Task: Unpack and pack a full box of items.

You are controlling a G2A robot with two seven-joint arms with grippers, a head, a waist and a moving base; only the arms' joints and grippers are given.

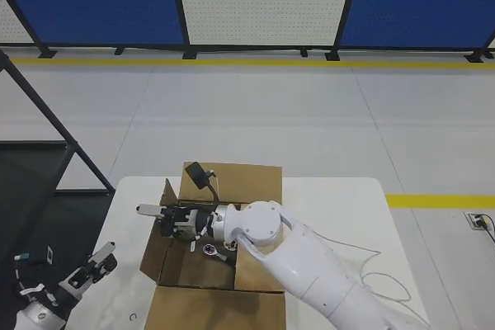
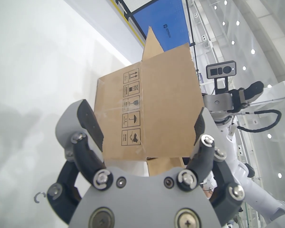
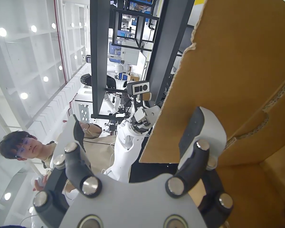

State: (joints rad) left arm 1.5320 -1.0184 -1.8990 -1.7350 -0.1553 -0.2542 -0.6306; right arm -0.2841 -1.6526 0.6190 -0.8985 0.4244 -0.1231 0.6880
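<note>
An open cardboard box (image 1: 219,180) stands in the middle of the white table (image 1: 346,206), its flaps spread outward except the right one, which is folded in. My right gripper (image 1: 148,211) reaches across the box to its left flap (image 1: 158,239). In the right wrist view that gripper (image 3: 137,129) is open, with the flap's edge (image 3: 180,77) between its fingers and untouched by the pads. A small item (image 1: 206,247) lies in the box's dark inside. My left gripper (image 1: 106,259) hovers open near the table's left front corner. From the left wrist view it (image 2: 144,124) faces the box's printed side (image 2: 133,110) from some way off, holding nothing.
A small C-shaped ring (image 1: 133,317) lies on the table near the left gripper, and appears as the same ring (image 2: 39,197) in the left wrist view. A black metal frame (image 1: 41,115) stands beyond the table's left edge. A thin cable (image 1: 379,285) trails over the table's right side.
</note>
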